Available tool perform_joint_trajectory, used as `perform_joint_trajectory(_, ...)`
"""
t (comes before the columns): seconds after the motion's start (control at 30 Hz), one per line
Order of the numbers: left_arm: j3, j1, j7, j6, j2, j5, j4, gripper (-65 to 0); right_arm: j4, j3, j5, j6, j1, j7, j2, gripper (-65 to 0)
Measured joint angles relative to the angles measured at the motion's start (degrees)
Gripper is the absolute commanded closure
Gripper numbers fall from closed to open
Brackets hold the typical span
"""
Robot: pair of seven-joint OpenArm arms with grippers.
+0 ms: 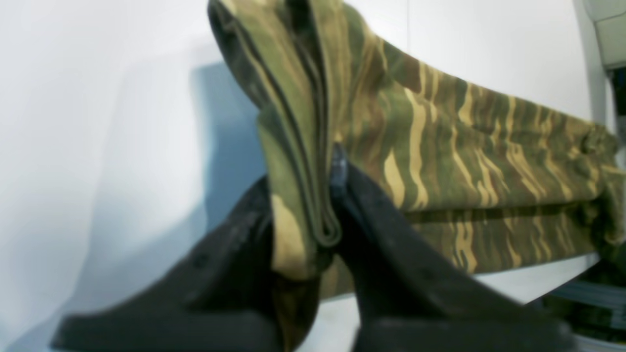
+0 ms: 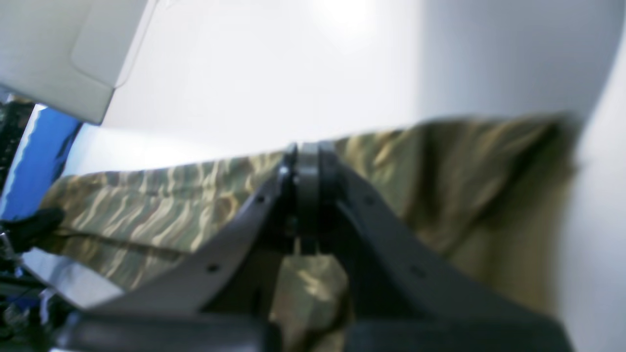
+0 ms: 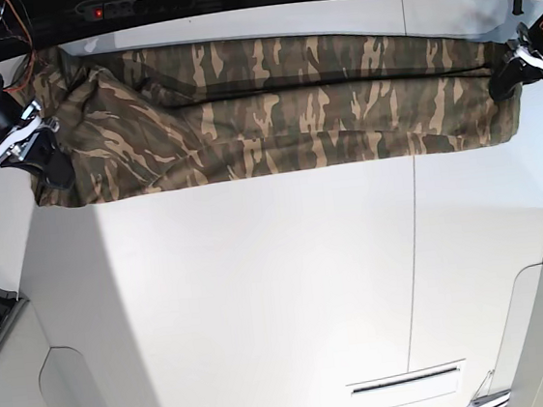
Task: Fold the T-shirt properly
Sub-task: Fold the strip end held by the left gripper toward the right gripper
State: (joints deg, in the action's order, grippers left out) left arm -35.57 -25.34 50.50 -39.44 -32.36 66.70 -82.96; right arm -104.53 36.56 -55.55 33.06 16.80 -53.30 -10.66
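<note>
T-shirt: lies as a long, narrow camouflage band across the far part of the white tabletop, lengthwise fold already made, one end at each arm.
Left pincer: jaws closed on a stack of folded cloth edges at one end of the band.
Right pincer: jaws drawn together over the opposite end, cloth visible beneath and behind them.
Purpose of hold: judged to keep the band taut and straight for the next fold.
Hidden or unclear: collar and neck label not visible; right wrist view is blurred, so the number of layers gripped there cannot be told; sleeves are lost among the folds.
</note>
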Motion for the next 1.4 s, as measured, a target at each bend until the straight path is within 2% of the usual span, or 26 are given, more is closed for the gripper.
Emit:
perform_joint_trajectory(0.1, 0.00, 0.61, 0.87, 0.00, -1.86, -0.79, -0.81, 0.0, -1.11, 1.75, -0.04, 0.00, 0.02, -0.74, -0.31, 0.0)
perform_joint_trajectory(0.2, 0.00, 0.22, 3.63, 0.09, -1.66, -3.98, -6.12, 0.0, -1.11, 2.43, 0.04, 0.00, 0.04, -1.18, -0.28, 0.0)
perform_joint_trajectory(0.37, 0.11, -2.10, 5.09, 0.09, 0.39, -3.96, -20.13, 0.0, -1.11, 2.43, 0.09, 0.00, 0.07, -2.34, -0.28, 0.0)
perform_joint_trajectory(0.53, 1.86, -3.41, 5.46, -0.04, 5.20, -3.78, -33.29, 0.0, -1.11, 2.43, 0.13, 0.02, 0.04, -2.34, -0.28, 0.0)
perform_joint_trajectory(0.67, 9.40, -4.48, 5.11, -0.07, 6.69, -5.20, -38.51, 0.0, -1.11, 2.43, 0.33, 0.02, 0.04, -2.34, -0.28, 0.0)
perform_joint_trajectory(0.8, 19.47, -3.85, 1.55, -0.04, 7.34, -12.98, -39.30, 0.0, -1.11, 2.43, 2.29, 0.00, 0.07, -2.32, -0.28, 0.0)
perform_joint_trajectory(0.97, 29.99, -1.16, -0.63, -0.04, 11.13, -22.12, -39.28, 0.0, -1.11, 2.67, 3.96, 0.02, 0.04, -2.29, -0.26, 0.0)
perform_joint_trajectory(1.03, 32.59, -0.28, -2.60, -0.04, 12.85, -25.70, -38.84, 0.0, -1.11, 3.39, 3.93, 0.02, 0.04, -2.27, -0.28, 0.0)
perform_joint_trajectory(1.17, 36.13, 0.61, -3.02, 1.29, 16.31, -29.29, -38.07, 0.0, -1.11, 5.68, 3.96, 0.02, 0.04, -2.29, -0.28, 0.0)
perform_joint_trajectory(1.2, 36.74, 0.63, -3.19, 1.29, 17.03, -30.47, -38.01, 0.0, -1.11, 6.32, 3.93, 0.00, 0.02, -2.47, -0.28, -1.1)
perform_joint_trajectory(1.3, 37.99, 1.36, -3.21, 1.31, 19.06, -31.56, -37.92, 0.0, -1.11, 7.65, 3.98, -0.24, 0.07, -3.93, -0.79, -16.2)
perform_joint_trajectory(1.37, 38.23, 1.42, -3.43, 1.51, 20.94, -31.45, -37.92, 0.0, -1.05, 8.22, 4.17, -0.46, 0.15, -3.96, -1.60, -23.9)
perform_joint_trajectory(1.4, 38.23, 1.42, -3.41, 1.53, 21.79, -31.54, -37.90, -3.4, -0.87, 8.24, 4.20, -0.44, 0.15, -3.98, -2.14, -27.7)
